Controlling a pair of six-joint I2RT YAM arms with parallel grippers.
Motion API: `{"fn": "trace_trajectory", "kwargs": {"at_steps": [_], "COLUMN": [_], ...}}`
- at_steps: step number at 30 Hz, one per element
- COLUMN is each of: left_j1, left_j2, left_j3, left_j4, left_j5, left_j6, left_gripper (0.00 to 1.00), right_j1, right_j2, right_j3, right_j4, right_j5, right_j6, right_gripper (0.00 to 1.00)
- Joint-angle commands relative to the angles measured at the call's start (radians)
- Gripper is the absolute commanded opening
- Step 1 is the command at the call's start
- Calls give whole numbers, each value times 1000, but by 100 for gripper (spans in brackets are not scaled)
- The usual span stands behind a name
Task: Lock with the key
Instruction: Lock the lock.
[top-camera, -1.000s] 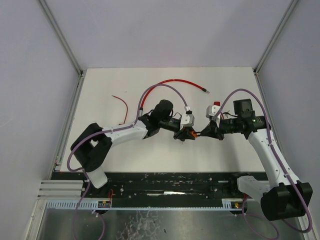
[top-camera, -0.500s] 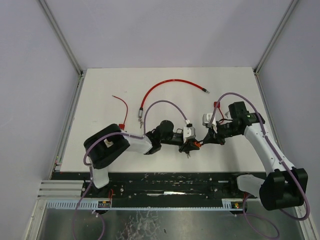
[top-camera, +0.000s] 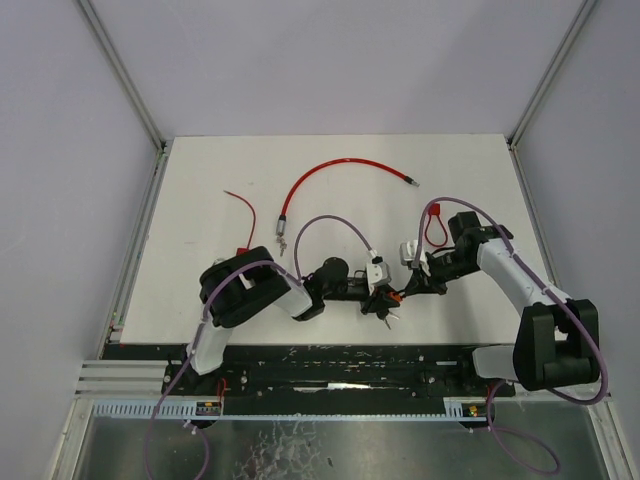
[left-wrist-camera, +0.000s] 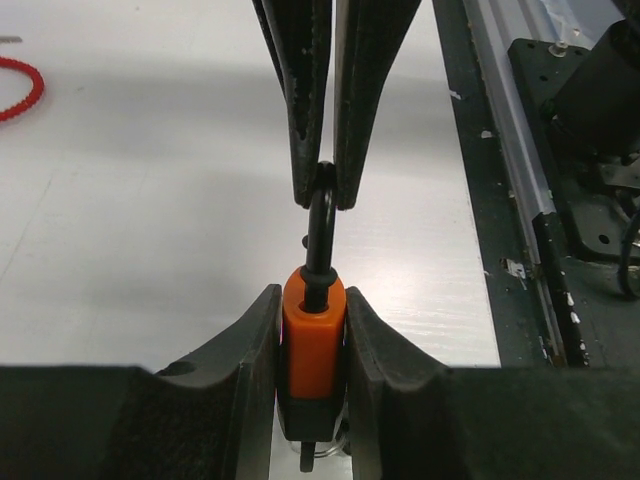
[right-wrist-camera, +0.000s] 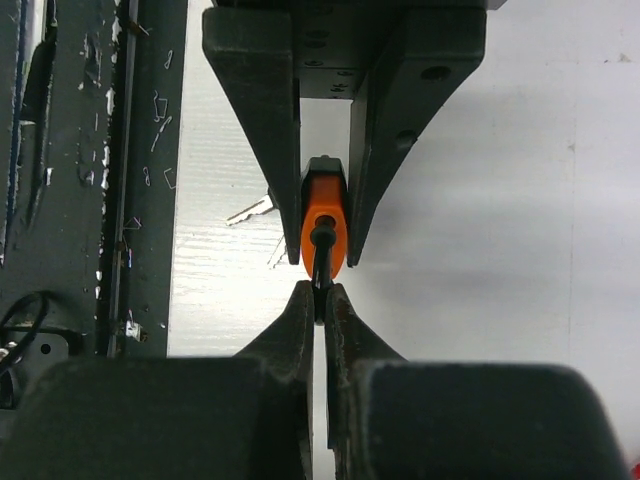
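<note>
Both arms have pulled back toward the near edge of the surface (top-camera: 200, 190). A second ago they met nearer the middle. The lock (left-wrist-camera: 313, 340) has come with them and now hangs in the air between the two arms, just above the near edge.

The left fingers (top-camera: 381, 298) are partly closed and squeeze the orange body of the lock from both sides. The right fingers (top-camera: 407, 289) are pressed almost all the way together and pinch the metal loop (left-wrist-camera: 322, 225) on top of the lock. So both arms have a firm hold, and I think they are getting the lock ready for the key.

The key (right-wrist-camera: 250, 210) dangles by the lock's far end. I cannot tell if it sits in the keyhole. No fingers are on it, so I think the turning is not done yet.

The long red cable (top-camera: 340, 165) lies well apart at the back, in plain view now. A thin red wire (top-camera: 245, 207) lies to the left. The black rail (top-camera: 330, 365) runs close under the lock. It could get in the way, because both sets of fingers are busy and one must let go to reach the key.
</note>
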Motion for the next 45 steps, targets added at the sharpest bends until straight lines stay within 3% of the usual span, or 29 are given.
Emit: {"fn": "trace_trajectory", "kwargs": {"at_steps": [1,22,32,45], "left_j1": [-15,-29,-29,-21], "left_j2": [44,117,120,121], "left_j3": [26,28,30,10], "left_j4": [211,258,245,293], "left_j5": [-78,-101,-111,-111], "left_j6": [-32,-38,-31,-36], "left_gripper": [0,0,0,0], "right_j1": [6,26,154,167], "right_j2": [40,116,170,69], "right_j3": [-15,-22,-11,-46], "right_j4": [5,-37,74,241], "right_j5": [-44,-9,42,-170], "right_j6": [-35,-145,58,168], "right_gripper": [0,0,0,0]}}
